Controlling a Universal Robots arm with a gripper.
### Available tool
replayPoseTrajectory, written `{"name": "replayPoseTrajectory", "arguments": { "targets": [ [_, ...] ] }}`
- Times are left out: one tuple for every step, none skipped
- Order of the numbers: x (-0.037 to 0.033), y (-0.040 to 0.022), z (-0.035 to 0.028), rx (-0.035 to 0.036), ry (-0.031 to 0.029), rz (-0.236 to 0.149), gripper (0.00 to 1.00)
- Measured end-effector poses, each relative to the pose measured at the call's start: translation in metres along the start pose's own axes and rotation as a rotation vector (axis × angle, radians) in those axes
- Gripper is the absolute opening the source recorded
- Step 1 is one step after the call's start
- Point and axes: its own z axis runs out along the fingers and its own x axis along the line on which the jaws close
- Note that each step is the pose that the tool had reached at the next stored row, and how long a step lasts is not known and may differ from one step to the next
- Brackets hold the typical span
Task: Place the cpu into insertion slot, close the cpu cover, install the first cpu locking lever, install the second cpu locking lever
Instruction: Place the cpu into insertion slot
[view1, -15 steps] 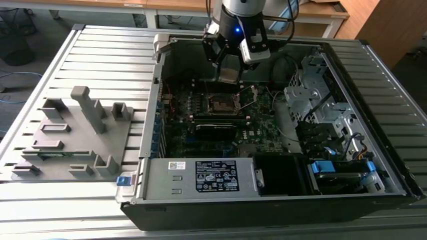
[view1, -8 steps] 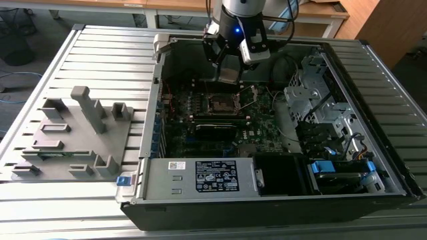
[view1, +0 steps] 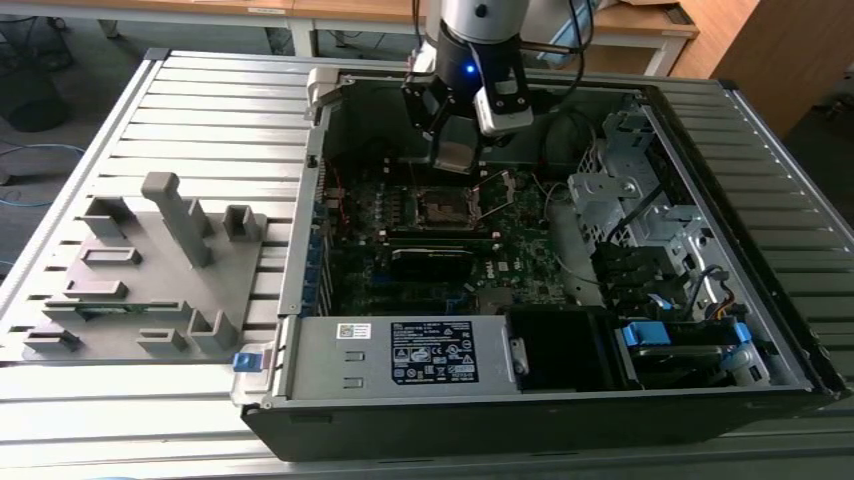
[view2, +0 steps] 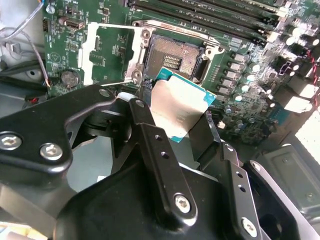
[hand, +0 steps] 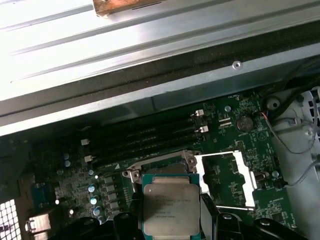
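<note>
Over the slot (view2: 172, 57): cpu (view2: 181, 107) clamped between jaws, not yet seated; cover (view2: 88, 55) lying open, slot empty; all four steps outstanding.

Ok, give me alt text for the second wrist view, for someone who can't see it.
The gripper holds the cpu between its black fingers, close to the empty insertion slot on a green motherboard. The cpu cover lies flipped open beside the slot.
</note>
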Motion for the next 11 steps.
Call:
{"name": "replayPoseTrajectory", "arguments": {
  "targets": [
    [0.0003, -0.0002, 0.0012, -0.0002, -0.0009, 0.011, 0.54],
    [0.0005, -0.0003, 0.0024, -0.0005, -0.0021, 0.024, 0.54],
    [0.0006, -0.0005, 0.0034, -0.0006, -0.0032, 0.037, 0.54],
    [0.0007, -0.0006, 0.0043, -0.0009, -0.0044, 0.051, 0.54],
    [0.0007, -0.0006, 0.0051, -0.0012, -0.0058, 0.067, 0.54],
    [0.0006, -0.0007, 0.0058, -0.0015, -0.0073, 0.084, 0.54],
    [0.0006, -0.0007, 0.0062, -0.0018, -0.0085, 0.098, 0.54],
    [0.0006, -0.0008, 0.0062, -0.0017, -0.009, 0.106, 0.54],
    [0.0006, -0.0008, 0.0062, -0.0016, -0.0091, 0.107, 0.54],
    [0.0007, -0.0008, 0.0062, -0.0017, -0.0092, 0.107, 0.54],
    [0.0007, -0.0008, 0.0063, -0.002, -0.0092, 0.107, 0.54]
  ]
}}
